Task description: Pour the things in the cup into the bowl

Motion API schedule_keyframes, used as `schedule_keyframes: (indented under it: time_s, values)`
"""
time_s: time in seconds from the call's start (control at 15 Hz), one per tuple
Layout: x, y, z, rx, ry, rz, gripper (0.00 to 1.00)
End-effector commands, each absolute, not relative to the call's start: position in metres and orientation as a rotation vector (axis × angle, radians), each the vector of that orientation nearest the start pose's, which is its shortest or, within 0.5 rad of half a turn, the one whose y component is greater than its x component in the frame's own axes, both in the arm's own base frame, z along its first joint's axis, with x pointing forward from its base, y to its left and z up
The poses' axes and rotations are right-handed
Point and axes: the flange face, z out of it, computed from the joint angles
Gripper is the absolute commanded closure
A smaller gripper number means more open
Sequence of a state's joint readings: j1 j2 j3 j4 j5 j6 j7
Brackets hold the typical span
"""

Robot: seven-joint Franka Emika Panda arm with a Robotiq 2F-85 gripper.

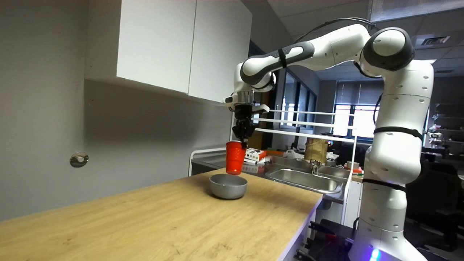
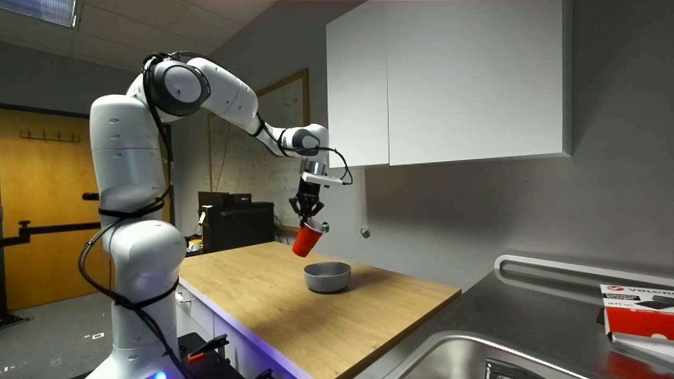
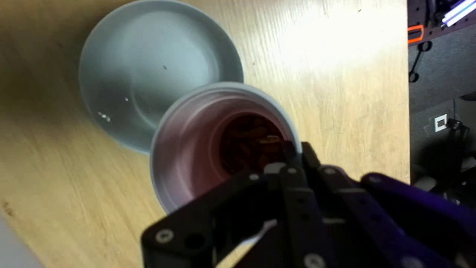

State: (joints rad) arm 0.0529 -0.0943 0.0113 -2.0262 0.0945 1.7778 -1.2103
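Red plastic cup, one, tilted, several small pieces inside, rim pinched in one nearly closed gripper; one grey bowl lower.

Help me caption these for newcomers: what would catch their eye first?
Probably the bright red cup, held tilted in the air by the black gripper. Then the big white robot arm, bent high over the wooden counter. The grey bowl sits there, partly hidden by the cup in the wrist view, where small dark pieces show in the cup's bottom.
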Motion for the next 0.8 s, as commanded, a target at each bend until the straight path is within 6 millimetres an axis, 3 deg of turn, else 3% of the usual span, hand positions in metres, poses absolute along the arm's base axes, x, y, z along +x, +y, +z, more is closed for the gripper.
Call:
schedule_keyframes:
  time_s: [0.0,0.27,0.4,0.53,0.73]
  values:
    - [0.545,0.035,0.492,-2.336,-1.812,0.014,0.97]
    - [0.574,0.058,0.483,-2.245,-1.807,-0.027,0.97]
    - [0.592,0.065,0.469,-2.196,-1.781,-0.047,0.97]
    - [0.607,0.065,0.455,-2.155,-1.748,-0.055,0.97]
    - [0.628,0.043,0.428,-2.085,-1.656,-0.058,0.97]
